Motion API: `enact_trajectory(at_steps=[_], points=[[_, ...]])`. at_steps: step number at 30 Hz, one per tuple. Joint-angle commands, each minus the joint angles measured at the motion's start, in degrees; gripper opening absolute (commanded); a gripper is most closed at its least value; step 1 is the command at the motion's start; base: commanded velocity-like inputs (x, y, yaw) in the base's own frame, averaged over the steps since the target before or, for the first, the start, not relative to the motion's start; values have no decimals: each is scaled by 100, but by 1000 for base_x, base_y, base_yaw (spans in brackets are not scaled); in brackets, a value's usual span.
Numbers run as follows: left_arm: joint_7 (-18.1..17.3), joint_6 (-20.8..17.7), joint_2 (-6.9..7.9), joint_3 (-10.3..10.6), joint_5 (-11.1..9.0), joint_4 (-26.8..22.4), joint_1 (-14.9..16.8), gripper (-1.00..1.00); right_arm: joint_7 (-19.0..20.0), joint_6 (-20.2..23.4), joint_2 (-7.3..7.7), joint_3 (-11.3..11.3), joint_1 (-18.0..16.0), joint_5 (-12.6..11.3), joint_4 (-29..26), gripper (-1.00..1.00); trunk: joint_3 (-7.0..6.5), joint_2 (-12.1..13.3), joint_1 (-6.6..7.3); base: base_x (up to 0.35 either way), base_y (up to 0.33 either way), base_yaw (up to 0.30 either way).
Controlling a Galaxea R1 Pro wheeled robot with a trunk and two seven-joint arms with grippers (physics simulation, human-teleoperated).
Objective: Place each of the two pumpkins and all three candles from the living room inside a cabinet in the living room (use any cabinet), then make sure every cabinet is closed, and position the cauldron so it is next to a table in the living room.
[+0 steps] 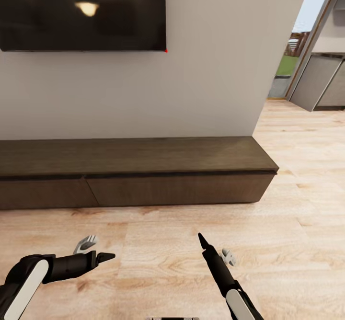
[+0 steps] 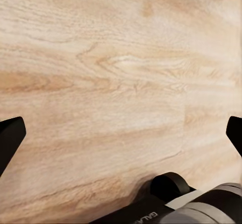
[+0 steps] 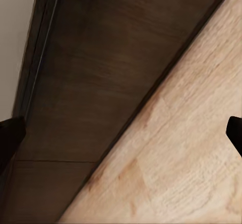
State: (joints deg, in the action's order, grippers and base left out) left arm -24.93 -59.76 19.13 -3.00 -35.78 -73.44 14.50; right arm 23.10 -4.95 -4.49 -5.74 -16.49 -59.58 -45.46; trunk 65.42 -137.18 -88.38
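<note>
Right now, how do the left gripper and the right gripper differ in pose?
The left gripper points sideways across the floor; the right gripper points forward at the cabinet. The left wrist view faces bare floor, the right faces a drawer front. Both are open and empty.

The long low dark-brown cabinet (image 1: 143,166) looks like matt wood with faint grain. The pale plank floor (image 1: 158,243) is smooth, strongly grained wood, and the black wall screen (image 1: 81,11) is glossy, mirroring a lamp.
</note>
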Motion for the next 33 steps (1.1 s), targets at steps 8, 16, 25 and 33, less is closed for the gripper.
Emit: enact_trajectory(at_steps=[8,16,25,33], points=[[-72,-24,-6,24,36,-4,3,100,63,-23,-7,4,-4,-64,10,100,148,-324,-175,0,0,0],[-521,-24,-6,35,43,-4,2,100,38,-24,-139,-17,-4,-16,19,100,296,-607,-332,0,0,0],[-661,-24,-6,1,38,1,2,100,103,-44,-175,16,-4,-65,19,100,495,-619,-355,0,0,0],[-1584,-19,40,-33,56,27,0,100,383,-256,-168,29,-4,-85,22,100,673,-630,-376,0,0,0]])
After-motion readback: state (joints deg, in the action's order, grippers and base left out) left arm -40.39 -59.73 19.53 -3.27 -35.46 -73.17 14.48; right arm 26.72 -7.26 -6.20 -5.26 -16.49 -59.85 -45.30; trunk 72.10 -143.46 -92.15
